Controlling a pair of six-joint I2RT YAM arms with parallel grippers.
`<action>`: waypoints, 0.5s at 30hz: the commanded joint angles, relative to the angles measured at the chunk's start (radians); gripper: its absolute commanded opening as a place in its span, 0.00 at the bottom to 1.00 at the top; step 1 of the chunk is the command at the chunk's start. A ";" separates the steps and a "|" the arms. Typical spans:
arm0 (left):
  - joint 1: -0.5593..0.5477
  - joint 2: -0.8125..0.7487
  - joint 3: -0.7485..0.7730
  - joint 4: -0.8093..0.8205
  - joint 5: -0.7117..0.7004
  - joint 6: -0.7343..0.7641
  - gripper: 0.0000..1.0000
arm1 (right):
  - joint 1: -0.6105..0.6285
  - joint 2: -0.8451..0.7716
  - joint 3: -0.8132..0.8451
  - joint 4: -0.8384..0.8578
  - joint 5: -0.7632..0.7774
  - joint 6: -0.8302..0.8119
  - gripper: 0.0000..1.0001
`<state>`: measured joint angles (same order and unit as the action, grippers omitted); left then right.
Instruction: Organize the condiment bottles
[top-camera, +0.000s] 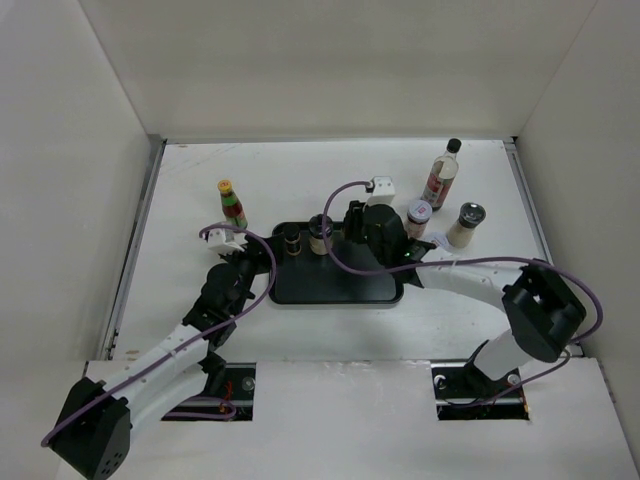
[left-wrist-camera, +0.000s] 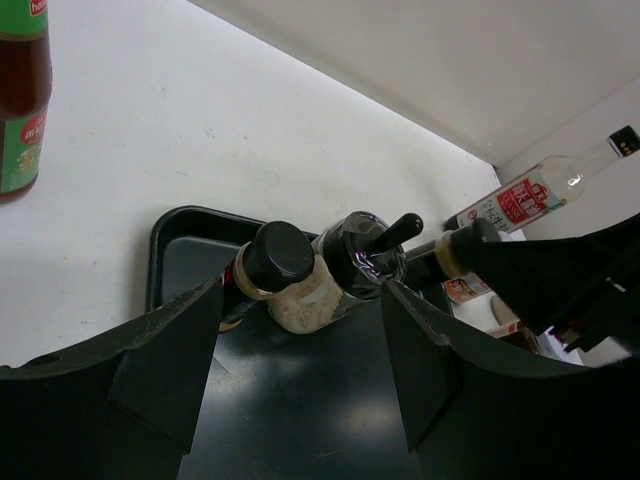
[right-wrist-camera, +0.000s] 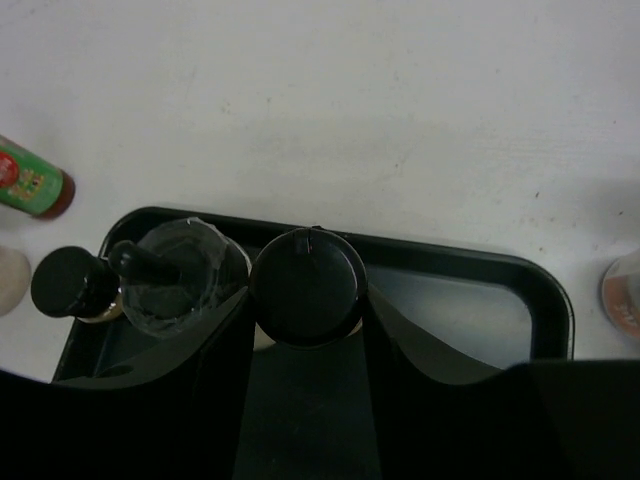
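A black tray lies mid-table. At its back edge stand a small black-lidded jar and a plastic-wrapped spout bottle. Beside them, my right gripper is shut on a third black-lidded jar, a finger pressed to each side of the lid. My left gripper hovers open over the tray's left part, nothing between its fingers, with the black-lidded jar and the wrapped bottle just ahead. Off the tray stand the yellow-capped sauce bottle, the tall clear bottle and three spice jars.
White walls close in the table on the left, back and right. The right arm reaches across the tray's right end. The left arm lies along the tray's left side.
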<state>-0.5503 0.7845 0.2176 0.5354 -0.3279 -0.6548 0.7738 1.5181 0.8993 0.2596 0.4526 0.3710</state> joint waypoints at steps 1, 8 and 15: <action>0.002 -0.021 0.000 0.049 0.003 0.006 0.63 | 0.011 0.020 0.003 0.081 0.008 0.039 0.36; -0.006 -0.028 0.002 0.048 0.004 0.006 0.63 | 0.034 0.103 0.003 0.098 0.058 0.040 0.36; -0.010 -0.034 0.000 0.048 0.003 0.006 0.63 | 0.061 0.143 0.009 0.102 0.098 0.034 0.44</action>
<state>-0.5568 0.7670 0.2176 0.5354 -0.3283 -0.6548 0.8177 1.6562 0.8993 0.2935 0.5056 0.3965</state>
